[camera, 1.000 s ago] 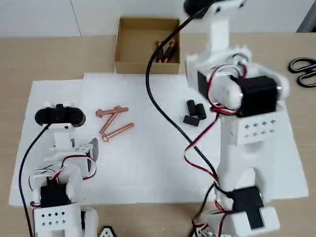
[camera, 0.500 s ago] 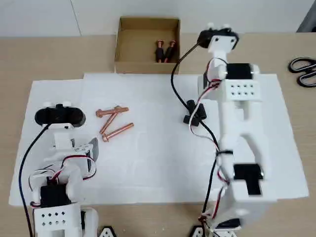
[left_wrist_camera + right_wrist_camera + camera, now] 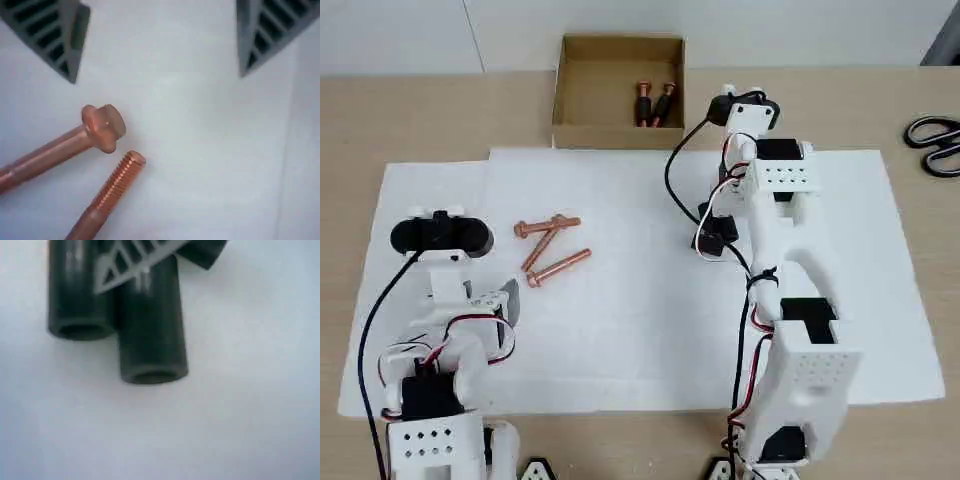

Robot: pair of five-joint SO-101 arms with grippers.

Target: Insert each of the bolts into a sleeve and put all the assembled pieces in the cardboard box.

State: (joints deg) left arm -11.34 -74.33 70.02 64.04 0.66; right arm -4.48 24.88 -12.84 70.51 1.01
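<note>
Black-handled scissors (image 3: 934, 145) lie on the wooden table (image 3: 420, 115) at the far right edge, just off the white foam sheet (image 3: 640, 340). Sheet covers most of the table's middle; its far edge steps nearer on the left side. White wall (image 3: 410, 30) behind the table's far edge.

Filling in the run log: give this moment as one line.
left gripper open over bolts | right gripper at sleeves | two assembled pieces in cardboard box

Three loose copper bolts (image 3: 560, 267) on one white sheet (image 3: 640, 330). Two assembled pieces (image 3: 643, 103) in the single cardboard box (image 3: 618, 135). Two black sleeves (image 3: 150, 325) in plain sight, possibly a third half hidden behind. One pair of scissors (image 3: 935, 143).
</note>
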